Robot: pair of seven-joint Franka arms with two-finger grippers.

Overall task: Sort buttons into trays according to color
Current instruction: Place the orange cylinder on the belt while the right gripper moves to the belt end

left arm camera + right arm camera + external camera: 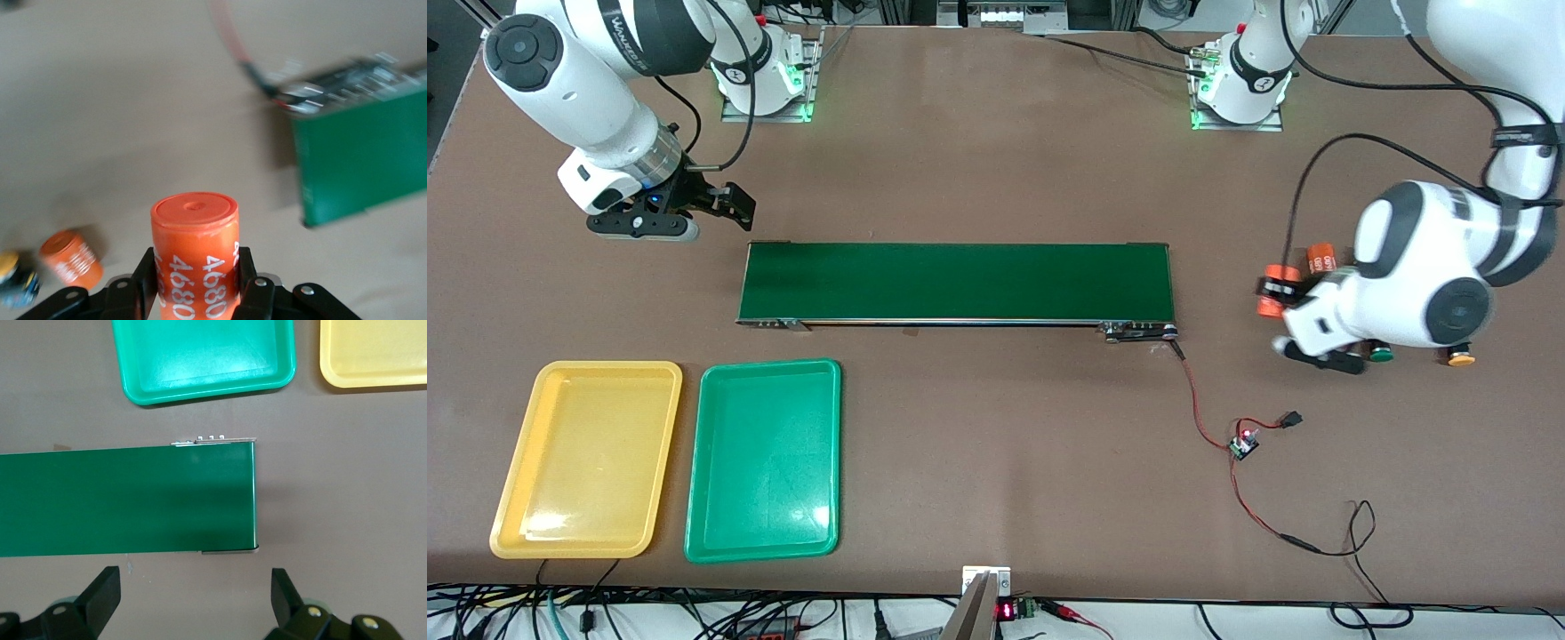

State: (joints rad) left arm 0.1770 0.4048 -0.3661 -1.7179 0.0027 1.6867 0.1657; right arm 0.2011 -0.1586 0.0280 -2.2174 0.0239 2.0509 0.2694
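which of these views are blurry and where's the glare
Left wrist view: the orange cylinder in the left gripper is fairly sharp, while the belt and the table are smeared. Front view: crisp, with glare patches on the yellow tray and the green tray. Right wrist view: sharp, with a soft sheen in the green tray.

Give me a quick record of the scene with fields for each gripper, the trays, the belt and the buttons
left gripper: shut on orange cylinder, by the belt's left-arm end
right gripper: open, holding nothing, waiting over the belt's right-arm end
belt: dark green, nothing on it
yellow tray: nothing in it
green tray: nothing in it, beside the yellow tray
buttons: green button and yellow-orange button on the table under the left arm
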